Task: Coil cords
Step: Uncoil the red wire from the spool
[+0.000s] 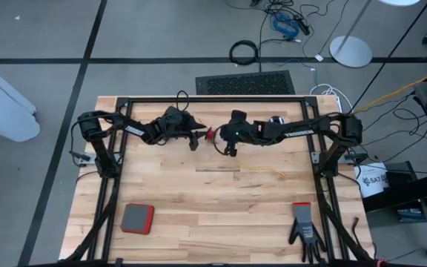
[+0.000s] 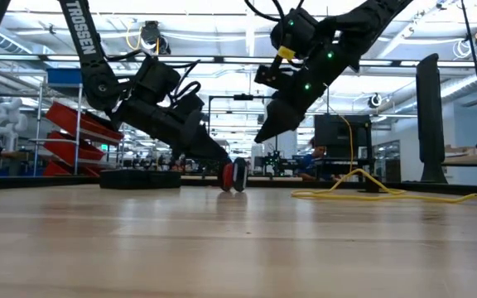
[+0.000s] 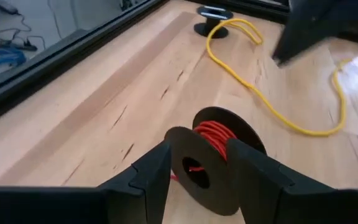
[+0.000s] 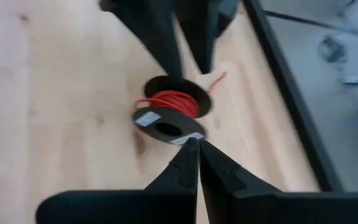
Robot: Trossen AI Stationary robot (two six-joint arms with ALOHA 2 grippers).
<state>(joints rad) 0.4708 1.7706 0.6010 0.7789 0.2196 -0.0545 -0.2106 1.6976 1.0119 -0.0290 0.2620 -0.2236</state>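
The reddish-orange cord is wound on its small black reel (image 1: 210,135), which stands on its rim on the table (image 2: 234,175). My left gripper (image 3: 201,177) is part open at this reel. My right gripper (image 4: 195,148) is shut and hovers just above and beside the reel (image 4: 168,118); in the low view its tip (image 2: 263,135) is clear of it. A short red cord end (image 4: 217,79) sticks out past the reel. The yellow cord (image 1: 262,168) lies loose on the table, running to its own reel (image 3: 212,21). My left gripper has the reel's near flange (image 3: 194,163) between its two fingers, one on each side of the rim. The fingers come slanting down from the table's left. The reel stands upright with its lower rim (image 2: 235,189) at the table top.
A red-and-grey pad (image 1: 137,218) lies near the front left and a black glove (image 1: 305,231) near the front right. The loose yellow cord spreads over the table's right middle (image 2: 379,192). A dark frame rail (image 1: 213,99) runs along the far edge.
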